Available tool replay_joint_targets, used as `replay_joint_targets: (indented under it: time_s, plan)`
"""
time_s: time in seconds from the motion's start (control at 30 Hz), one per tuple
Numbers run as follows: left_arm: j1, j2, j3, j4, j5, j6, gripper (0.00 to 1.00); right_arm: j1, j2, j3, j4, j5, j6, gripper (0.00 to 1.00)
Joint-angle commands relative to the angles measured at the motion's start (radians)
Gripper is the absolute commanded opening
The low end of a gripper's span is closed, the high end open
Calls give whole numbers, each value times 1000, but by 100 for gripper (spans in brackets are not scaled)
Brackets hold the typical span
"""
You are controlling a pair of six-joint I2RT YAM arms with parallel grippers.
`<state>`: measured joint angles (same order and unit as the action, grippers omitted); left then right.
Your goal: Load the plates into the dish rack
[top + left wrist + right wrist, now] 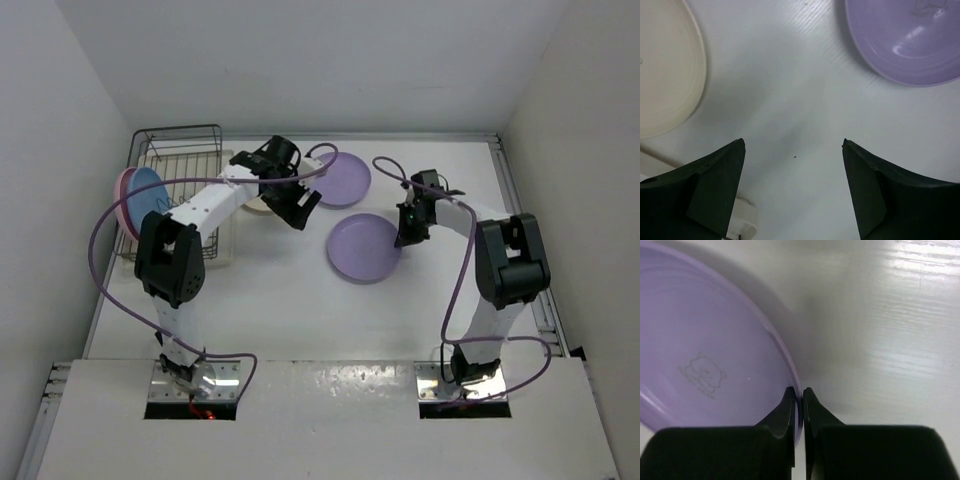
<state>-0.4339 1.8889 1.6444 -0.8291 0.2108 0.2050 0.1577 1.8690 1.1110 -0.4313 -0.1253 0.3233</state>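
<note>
Right pincer (798,392) grips rim of centre lilac plate (705,365), left pincer (793,145) wide, empty; next likely needs lift toward upper-left rack (185,168).

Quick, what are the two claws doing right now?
Left claw: open, holding nothing.
Right claw: shut on the rim of the nearer lilac plate.

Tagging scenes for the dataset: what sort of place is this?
Probably a lab test cell: plain white walls box in a white table, two robot arms sit at its near edge, and a wire dish rack and pastel plates look like props.
</note>
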Motion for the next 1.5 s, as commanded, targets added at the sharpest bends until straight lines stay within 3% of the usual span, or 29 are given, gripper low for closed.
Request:
replay_joint_targets:
  time_s: [0.0, 0.27, 0.47, 0.57, 0.67, 0.77, 0.87, 0.9, 0.93, 1.07, 1.1, 1.13, 1.17, 1.2, 1.23, 1.27, 1.3, 1.37, 1.4, 1.47]
  plan:
    - [-28, -20, -7, 18, 68, -13, 83, 19, -95, -57, 49, 50, -6, 0]
    - [-46, 30, -60, 57, 148, -24, 83, 161, -330, -183, 155, 43, 12, 0]
    - [-46, 61, -90, 77, 242, -24, 83, 235, -367, -223, 221, -37, 75, 0]
    - [-46, 61, -124, 87, 275, -13, 79, 246, -390, -240, 250, -59, 97, 0]
    - [-55, 52, -164, 96, 285, 7, 70, 250, -432, -276, 304, -91, 118, 0]
    - [-55, 41, -190, 96, 321, 16, 52, 249, -453, -306, 356, -125, 132, 0]
    - [-55, 30, -190, 96, 370, 34, 27, 252, -456, -321, 408, -163, 154, 0]
    - [-55, 20, -190, 96, 371, 34, 9, 250, -456, -321, 414, -171, 158, 0]
    - [-55, 19, -190, 96, 371, 34, 0, 252, -452, -326, 423, -172, 171, 0]
    - [-33, -19, -181, 96, 316, 14, 0, 255, -449, -329, 424, -168, 180, 0]
    - [-32, -19, -181, 96, 280, 2, 0, 252, -446, -326, 424, -169, 180, 5]
    - [-17, -37, -170, 96, 259, 2, 0, 255, -441, -324, 427, -168, 181, 19]
    - [0, -62, -155, 96, 190, -9, 0, 255, -432, -307, 425, -172, 177, 71]
    - [9, -77, -141, 82, 138, -19, 0, 252, -427, -300, 405, -169, 177, 72]
    - [18, -91, -123, 73, 71, -19, 0, 252, -424, -292, 393, -165, 172, 100]
    - [30, -106, -97, 41, -9, -19, 0, 255, -416, -275, 373, -152, 172, 100]
    - [30, -129, -28, 21, -191, -19, 0, 252, -416, -272, 361, -149, 166, 100]
    - [73, -149, 53, -31, -354, -19, 0, 252, -418, -272, 362, -142, 157, 100]
    - [90, -175, 121, -31, -516, -30, 0, 255, -424, -270, 359, -140, 155, 100]
    - [139, -211, 163, -31, -667, -42, 0, 250, -416, -261, 349, -142, 146, 100]
